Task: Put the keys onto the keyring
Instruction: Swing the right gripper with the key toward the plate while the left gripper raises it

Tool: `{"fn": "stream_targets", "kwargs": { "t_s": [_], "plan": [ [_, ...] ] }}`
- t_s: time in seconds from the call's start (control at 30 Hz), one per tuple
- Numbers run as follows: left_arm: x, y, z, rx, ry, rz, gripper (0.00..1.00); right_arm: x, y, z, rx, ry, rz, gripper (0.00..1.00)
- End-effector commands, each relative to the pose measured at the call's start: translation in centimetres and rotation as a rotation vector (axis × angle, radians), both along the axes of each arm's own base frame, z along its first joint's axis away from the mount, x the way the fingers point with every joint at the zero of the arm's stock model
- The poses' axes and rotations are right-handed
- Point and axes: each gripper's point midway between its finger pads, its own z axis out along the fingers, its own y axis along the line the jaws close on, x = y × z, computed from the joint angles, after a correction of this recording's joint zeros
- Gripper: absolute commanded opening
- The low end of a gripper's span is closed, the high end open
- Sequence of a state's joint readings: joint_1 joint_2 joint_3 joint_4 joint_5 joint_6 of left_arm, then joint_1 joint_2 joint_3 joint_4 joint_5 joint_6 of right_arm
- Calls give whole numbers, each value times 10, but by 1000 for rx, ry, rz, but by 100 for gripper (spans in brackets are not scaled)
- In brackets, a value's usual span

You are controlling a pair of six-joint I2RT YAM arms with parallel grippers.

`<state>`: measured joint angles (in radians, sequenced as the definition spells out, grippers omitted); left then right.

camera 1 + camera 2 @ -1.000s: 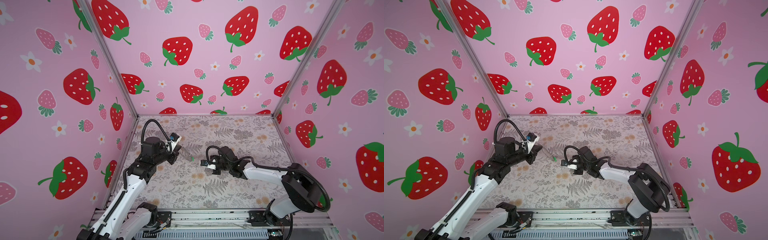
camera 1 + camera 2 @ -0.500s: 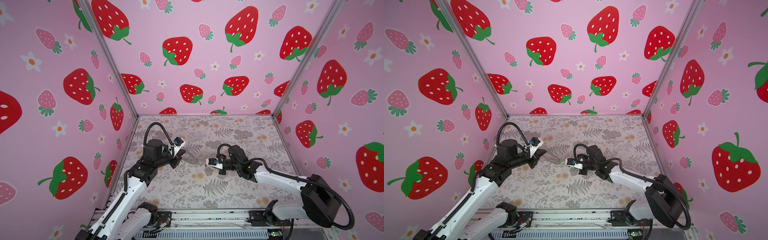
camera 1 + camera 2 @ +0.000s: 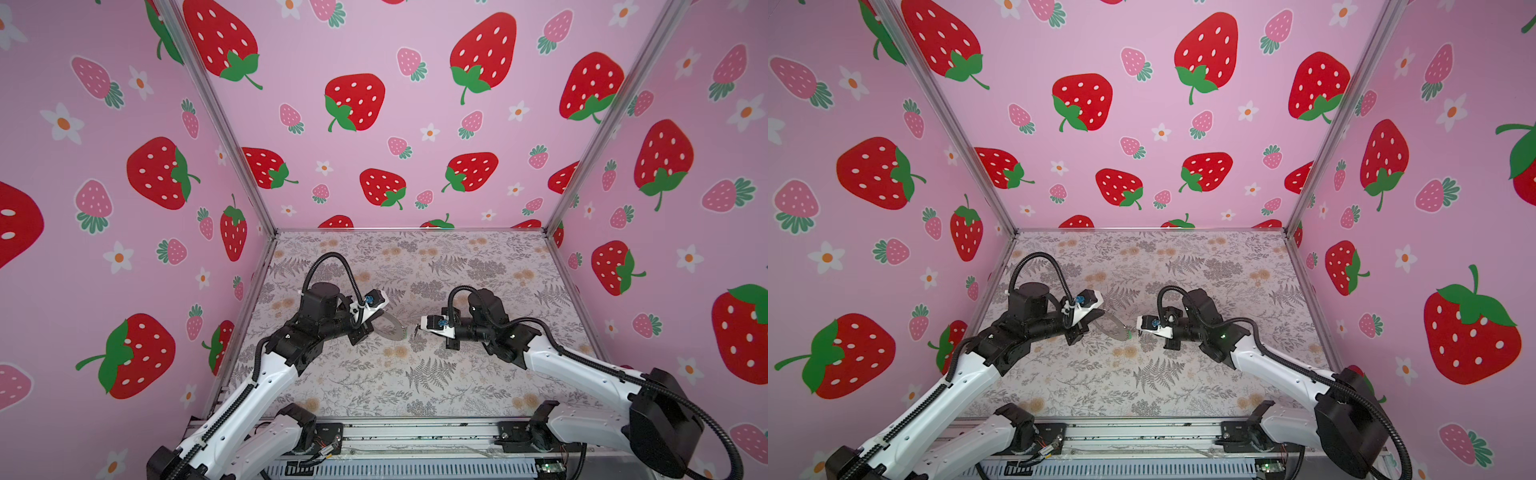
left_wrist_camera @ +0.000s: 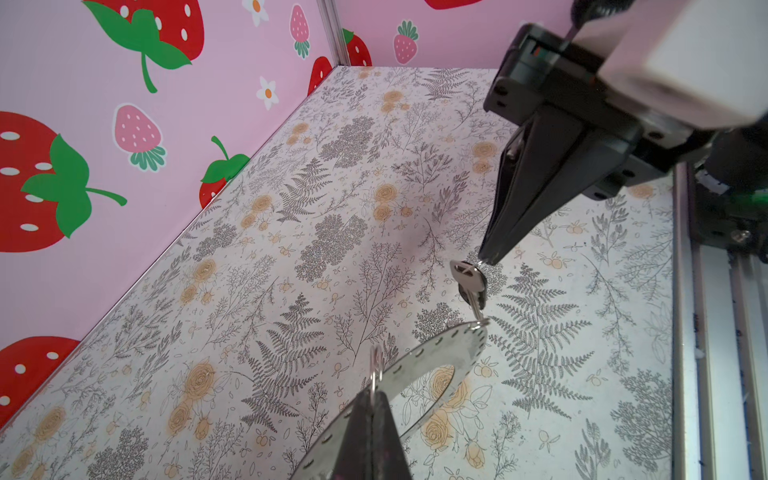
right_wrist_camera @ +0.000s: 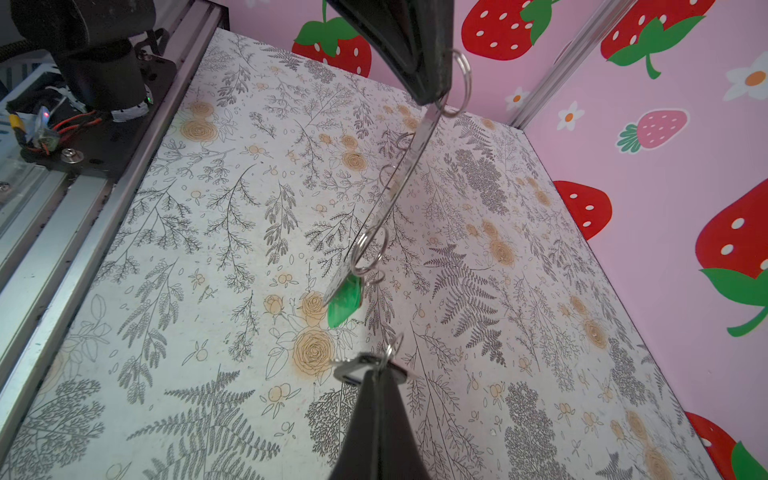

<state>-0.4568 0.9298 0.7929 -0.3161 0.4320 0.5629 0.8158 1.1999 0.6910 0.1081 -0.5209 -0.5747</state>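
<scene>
Floral tabletop lay well below both arms. The left gripper clenched the rim of the keyring. The right gripper, clamped on the loop of the second key, had closed in over the last second, key tip still short of the far rim. The green key already hung there, so one threading remained.

Lab robot test cell: printed strawberry backdrop panels boxing in left claw and right claw, aluminium extrusion posts at corners, floral sheet beneath them, bare wiring on mounting rail behind.
</scene>
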Motion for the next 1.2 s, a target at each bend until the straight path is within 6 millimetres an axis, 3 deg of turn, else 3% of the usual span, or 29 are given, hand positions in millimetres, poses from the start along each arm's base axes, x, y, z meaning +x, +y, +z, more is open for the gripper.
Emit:
{"fn": "stream_targets", "kwargs": {
  "t_s": [0.0,0.4,0.67,1.17],
  "plan": [
    [0,-4,4,58,-87,-46,0,-11,-4,10,-1,12,51,0],
    [-8,-25,16,139,-274,-94,0,-28,-6,49,49,6,141,0],
    [-13,-37,24,175,-336,-122,0,-31,-3,62,71,9,179,0],
    [-6,-42,23,184,-322,-71,0,-37,1,54,72,57,232,0]
  ]
}}
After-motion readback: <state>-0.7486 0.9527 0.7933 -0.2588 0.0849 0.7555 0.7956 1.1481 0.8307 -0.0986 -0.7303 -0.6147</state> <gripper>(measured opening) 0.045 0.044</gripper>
